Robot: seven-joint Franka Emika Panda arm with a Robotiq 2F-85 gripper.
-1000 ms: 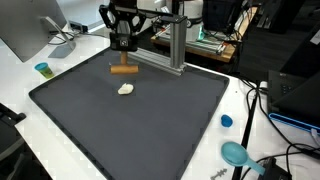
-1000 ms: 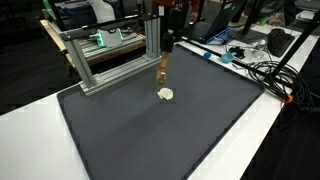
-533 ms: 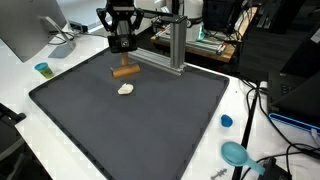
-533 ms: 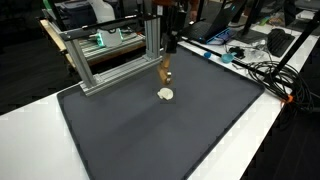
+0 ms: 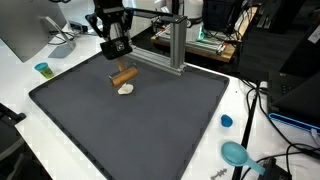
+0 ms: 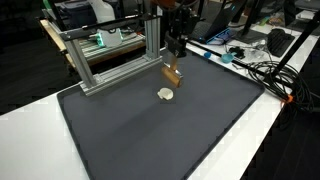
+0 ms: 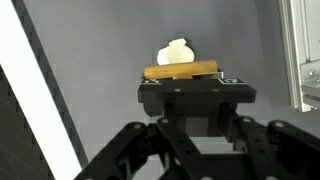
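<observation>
Plainly, the gripper [image 5: 120, 65] is clenched on the handle of a wooden roller [image 5: 123, 76], which hangs below its fingertips near the far edge of a dark mat [image 5: 150, 130]. In both exterior views the roller hangs tilted, one end lower than the other, and looks to be raised a little off the mat rather than lying on it. From the wrist view the roller [image 7: 183, 71] runs straight across the front of the gripper [image 7: 190, 82], not sticking out past either side of the black gripper block.

Just beside the roller, a small white lump [image 5: 126, 88] rests on the mat, apart from the gripper. In an exterior view the lump [image 6: 166, 94] sits a little nearer the camera than the roller [image 6: 172, 73] [image 6: 172, 61], below the gripper. In the wrist view the lump [image 7: 176, 52] shows just beyond the roller; whether the two touch cannot be told.

Behind the gripper stands a metal frame [image 5: 176, 45] at the back edge of the mat. The mat lies on a white table [image 5: 255, 140]. A blue cup [image 5: 42, 69] stands on the table off one corner of the mat, and a blue cap [image 5: 226, 121] lies well apart on the opposite side, near some cables [image 5: 262, 100].
</observation>
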